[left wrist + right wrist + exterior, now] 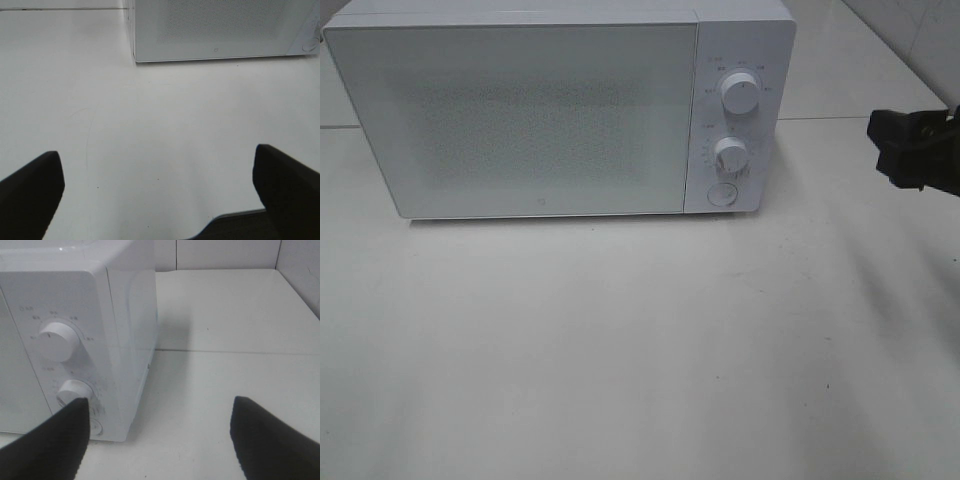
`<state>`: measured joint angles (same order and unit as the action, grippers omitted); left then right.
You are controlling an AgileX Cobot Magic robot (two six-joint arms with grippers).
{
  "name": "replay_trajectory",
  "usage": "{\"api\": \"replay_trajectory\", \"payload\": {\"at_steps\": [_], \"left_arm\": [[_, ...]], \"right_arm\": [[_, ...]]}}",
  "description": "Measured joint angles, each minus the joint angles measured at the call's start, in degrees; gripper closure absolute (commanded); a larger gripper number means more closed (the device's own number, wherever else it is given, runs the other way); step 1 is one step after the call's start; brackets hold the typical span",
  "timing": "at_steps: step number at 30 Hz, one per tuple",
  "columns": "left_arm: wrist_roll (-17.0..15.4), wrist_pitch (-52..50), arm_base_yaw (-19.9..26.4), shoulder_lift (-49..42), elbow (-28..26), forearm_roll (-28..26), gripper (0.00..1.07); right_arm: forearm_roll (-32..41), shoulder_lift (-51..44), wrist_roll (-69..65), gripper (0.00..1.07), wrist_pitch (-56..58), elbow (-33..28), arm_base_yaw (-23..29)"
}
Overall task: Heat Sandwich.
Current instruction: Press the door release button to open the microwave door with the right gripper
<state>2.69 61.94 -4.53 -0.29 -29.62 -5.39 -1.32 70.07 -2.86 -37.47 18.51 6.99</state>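
Note:
A white microwave (540, 110) stands at the back of the table with its door shut. It has two round knobs (741, 93) and a round button on its right panel. The sandwich and its pink plate are out of view. My right gripper (910, 148) is open and empty, to the right of the microwave's control panel; the right wrist view shows its fingers (270, 440) spread wide near the knobs (59, 340). My left gripper (160, 195) is open and empty over bare table in front of the microwave's left corner (135, 55); it does not show in the high view.
The white tabletop (640, 350) stretches in front of the microwave. A tiled wall (225, 252) rises behind and to the right. The table's dark front edge (235, 225) shows in the left wrist view.

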Motion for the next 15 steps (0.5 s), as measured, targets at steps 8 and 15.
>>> {"api": "replay_trajectory", "payload": {"at_steps": [8,15], "left_arm": [[0.0,0.0,0.0,0.0,0.0,0.0,0.1],[0.0,0.0,0.0,0.0,0.0,0.0,0.1]], "right_arm": [[16.6,8.9,10.0,0.31,-7.3,-0.8,4.7],[26.1,16.8,16.9,0.31,-15.6,-0.7,14.6]]}}
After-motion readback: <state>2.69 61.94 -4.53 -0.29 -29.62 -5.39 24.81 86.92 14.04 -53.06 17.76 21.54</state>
